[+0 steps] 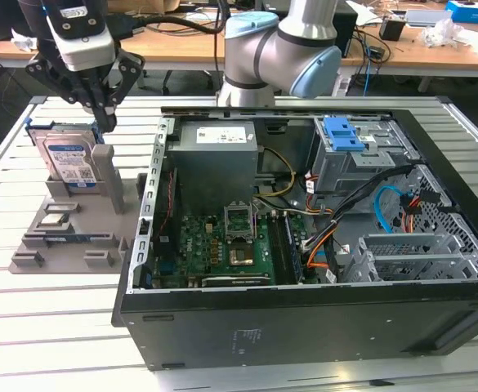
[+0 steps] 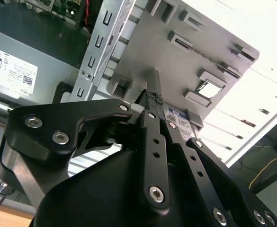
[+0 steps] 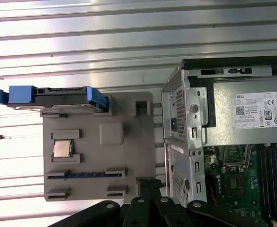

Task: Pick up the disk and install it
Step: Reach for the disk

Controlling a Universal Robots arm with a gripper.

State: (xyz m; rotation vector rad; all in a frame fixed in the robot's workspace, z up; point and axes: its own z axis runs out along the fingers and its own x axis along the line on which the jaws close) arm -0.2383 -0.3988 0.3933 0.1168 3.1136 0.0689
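Observation:
The disk (image 1: 65, 160) stands on edge at the back of a grey fixture plate (image 1: 63, 245), on the exterior view's left; it is silver with a white-and-blue label and a blue carrier. In the first wrist view the disk (image 3: 53, 97) is seen edge-on from above. My gripper (image 1: 104, 122) hangs just above the disk's upper corner and a grey post (image 1: 103, 166), without touching the disk. Its black fingers (image 2: 153, 124) meet at the tips, shut on nothing. In the second wrist view a bit of the disk's label (image 2: 178, 116) peeks past them. My gripper (image 3: 149, 183) also appears in the first wrist view.
The open computer case (image 1: 132, 298) lies right of the fixture, with a grey power supply (image 1: 214, 147), a motherboard (image 1: 222, 245) and a drive bay with a blue latch (image 1: 342, 135). The arm's base (image 1: 279, 57) stands behind the case. The fixture also holds a chip (image 3: 62, 149).

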